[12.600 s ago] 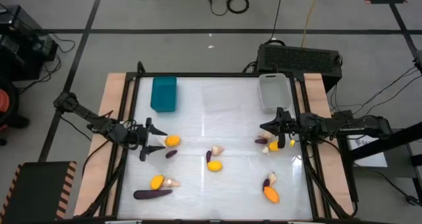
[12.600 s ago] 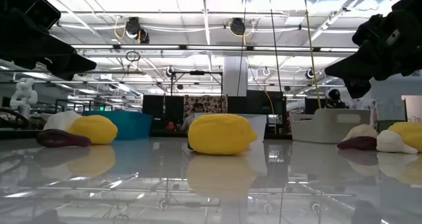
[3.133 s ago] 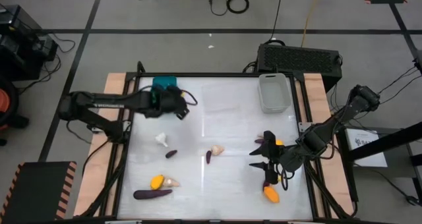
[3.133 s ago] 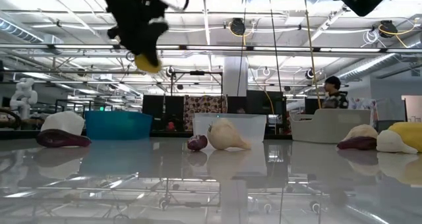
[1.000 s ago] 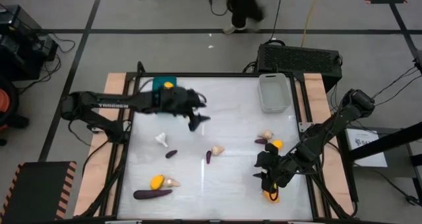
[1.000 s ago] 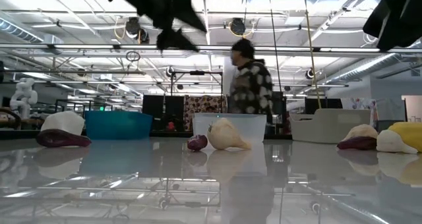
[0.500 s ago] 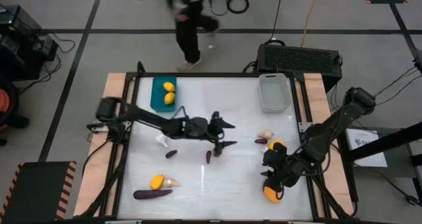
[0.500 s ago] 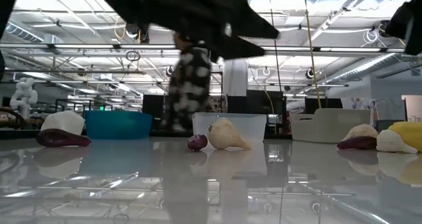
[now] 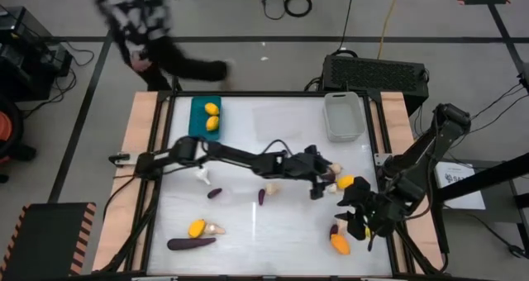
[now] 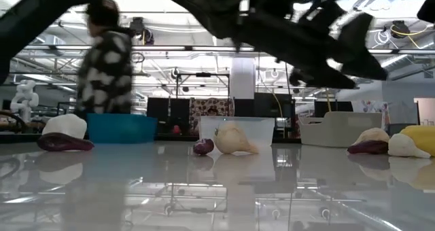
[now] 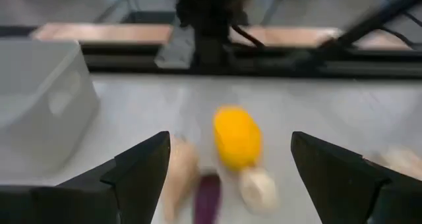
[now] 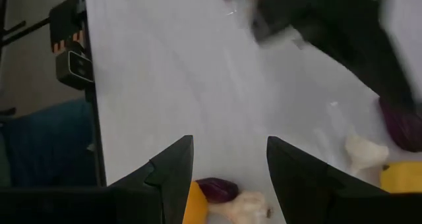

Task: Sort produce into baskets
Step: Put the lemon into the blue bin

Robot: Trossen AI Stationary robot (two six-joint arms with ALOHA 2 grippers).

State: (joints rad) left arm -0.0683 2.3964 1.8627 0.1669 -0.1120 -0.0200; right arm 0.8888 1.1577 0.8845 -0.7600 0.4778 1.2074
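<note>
Between my spread, empty left pincer [image 11: 227, 178] fingers sit a yellow oval [image 11: 237, 136], a purple piece [image 11: 208, 196] and bulbs, tightly bunched; I risk scattering them. Nearby, my right pincer [image 9: 364, 223] hovers spread, empty, collision-close.

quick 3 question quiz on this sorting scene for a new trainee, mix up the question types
1. True or false: the teal basket already holds two yellow-orange ovals.
2. Multiple choice: the left gripper is reaching toward
A) the long purple piece at the table's near-left corner
B) the cluster with a yellow oval on the right side of the table
C) the black box
3. Short answer: is anything between the fingers of the right gripper?

Key
1. True.
2. B. The left arm stretches across the table to that cluster.
3. No. Its fingers stand open and empty above the table, near an orange oval.
</note>
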